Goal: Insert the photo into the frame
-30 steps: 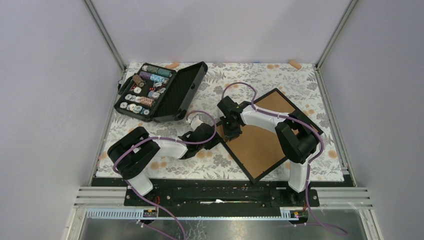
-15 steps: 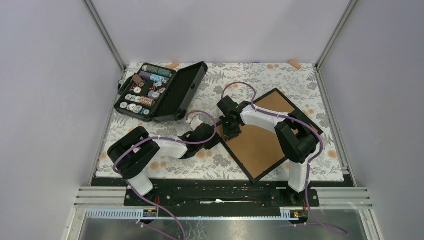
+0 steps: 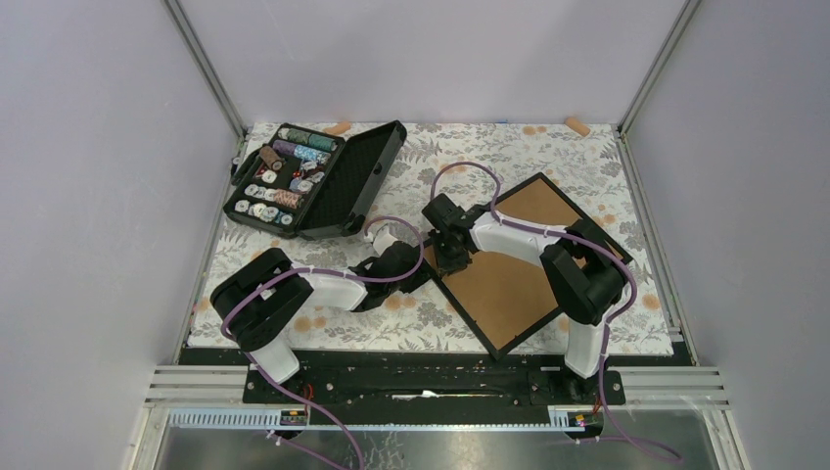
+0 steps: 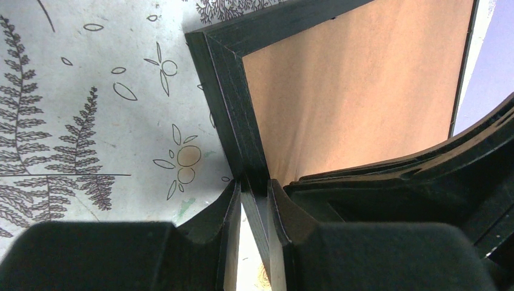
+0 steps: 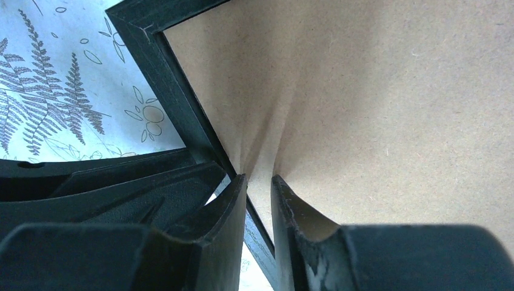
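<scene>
Face down on the table (image 3: 421,147), the frame (image 3: 501,286) was clamped by one black rail in the left tool (image 4: 254,189), the right tool (image 5: 259,188) part open against the buckled backing board (image 5: 376,109), which could be creased if pressed harder. The photo was not seen.

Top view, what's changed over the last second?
The right arm shifted its elbow slightly toward the near edge, and the right pincer stayed put at the frame. The left pincer stayed clamped on its corner; frame and thread case unmoved.
</scene>
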You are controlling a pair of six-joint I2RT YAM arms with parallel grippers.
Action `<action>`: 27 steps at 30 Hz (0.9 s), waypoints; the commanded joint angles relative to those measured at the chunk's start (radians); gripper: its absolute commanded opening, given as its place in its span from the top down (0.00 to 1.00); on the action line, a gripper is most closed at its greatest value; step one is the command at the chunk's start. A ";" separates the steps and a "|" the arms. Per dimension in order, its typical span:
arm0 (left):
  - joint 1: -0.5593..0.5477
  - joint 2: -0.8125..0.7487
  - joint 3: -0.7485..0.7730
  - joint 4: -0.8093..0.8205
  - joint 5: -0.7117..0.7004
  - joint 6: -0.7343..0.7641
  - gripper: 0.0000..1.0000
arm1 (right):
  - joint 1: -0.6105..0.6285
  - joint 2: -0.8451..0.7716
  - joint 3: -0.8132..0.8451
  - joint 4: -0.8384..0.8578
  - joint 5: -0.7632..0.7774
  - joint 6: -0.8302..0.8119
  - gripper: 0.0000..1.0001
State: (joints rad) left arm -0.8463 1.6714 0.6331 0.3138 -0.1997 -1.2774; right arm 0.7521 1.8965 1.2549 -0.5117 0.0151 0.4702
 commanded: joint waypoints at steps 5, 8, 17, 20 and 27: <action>0.004 0.090 -0.054 -0.283 -0.080 0.052 0.78 | 0.046 0.089 -0.115 -0.054 0.120 -0.002 0.73; 0.004 0.092 -0.053 -0.284 -0.079 0.052 0.78 | 0.065 0.103 -0.100 -0.076 0.167 -0.017 0.73; 0.005 0.077 -0.061 -0.290 -0.085 0.049 0.78 | 0.128 0.157 -0.094 -0.086 0.236 0.013 0.73; 0.004 0.071 -0.066 -0.292 -0.089 0.049 0.78 | 0.159 0.171 -0.107 -0.096 0.287 0.043 0.73; 0.004 0.061 -0.073 -0.297 -0.091 0.051 0.78 | 0.190 0.216 -0.080 -0.181 0.455 0.098 0.73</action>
State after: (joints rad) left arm -0.8471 1.6684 0.6193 0.3279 -0.2039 -1.2884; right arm 0.9043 1.9270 1.2549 -0.5274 0.3489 0.5098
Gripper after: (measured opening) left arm 0.221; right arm 0.273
